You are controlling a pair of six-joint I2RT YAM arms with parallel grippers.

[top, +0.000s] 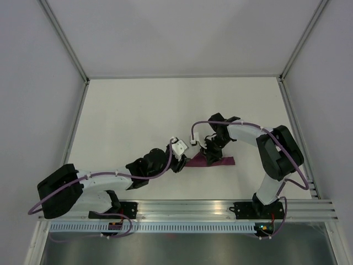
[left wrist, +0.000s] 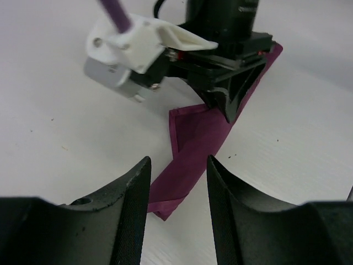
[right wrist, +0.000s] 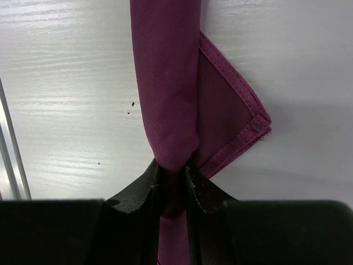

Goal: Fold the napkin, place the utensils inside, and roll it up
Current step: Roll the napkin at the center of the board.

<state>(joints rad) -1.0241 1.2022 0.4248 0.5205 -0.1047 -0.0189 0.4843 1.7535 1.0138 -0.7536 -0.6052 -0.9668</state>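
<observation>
The magenta-purple napkin point(top: 222, 162) lies rolled into a narrow strip on the white table, right of centre. My right gripper point(top: 208, 157) is shut on the roll point(right wrist: 168, 83), pinching it between both fingers; a hemmed corner flap point(right wrist: 231, 118) sticks out beside the roll. My left gripper point(top: 182, 162) stands open at the roll's left end. In the left wrist view that end of the napkin point(left wrist: 190, 149) lies on the table just beyond the left gripper point(left wrist: 176, 163), and the right gripper point(left wrist: 226, 96) presses on the cloth farther along. No utensils show; they are hidden.
An aluminium rail point(top: 187, 207) runs along the near table edge by the arm bases, and shows at the left in the right wrist view point(right wrist: 11, 160). White enclosure walls and metal frame posts point(top: 66, 41) bound the table at the back and sides.
</observation>
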